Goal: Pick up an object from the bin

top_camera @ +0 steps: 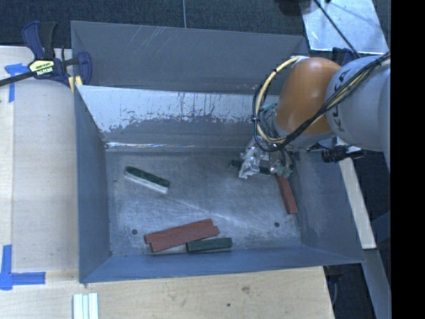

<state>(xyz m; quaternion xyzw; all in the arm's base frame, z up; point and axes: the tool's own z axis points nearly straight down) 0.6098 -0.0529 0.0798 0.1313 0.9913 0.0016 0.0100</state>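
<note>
My gripper (249,169) hangs low at the back right of the bin floor, under the orange-covered wrist. A narrow red-brown bar (287,196) lies just right of it, slanting toward the bin's right wall, its upper end close under the wrist. A dark green bar shows between the fingertips. Farther off, a long red-brown block (181,235) lies near the front wall with a dark green bar (209,245) against its right end.
A green and white stick (147,179) lies on the left half of the floor. The orange cover and cables of the wrist hang over the bin's right wall.
</note>
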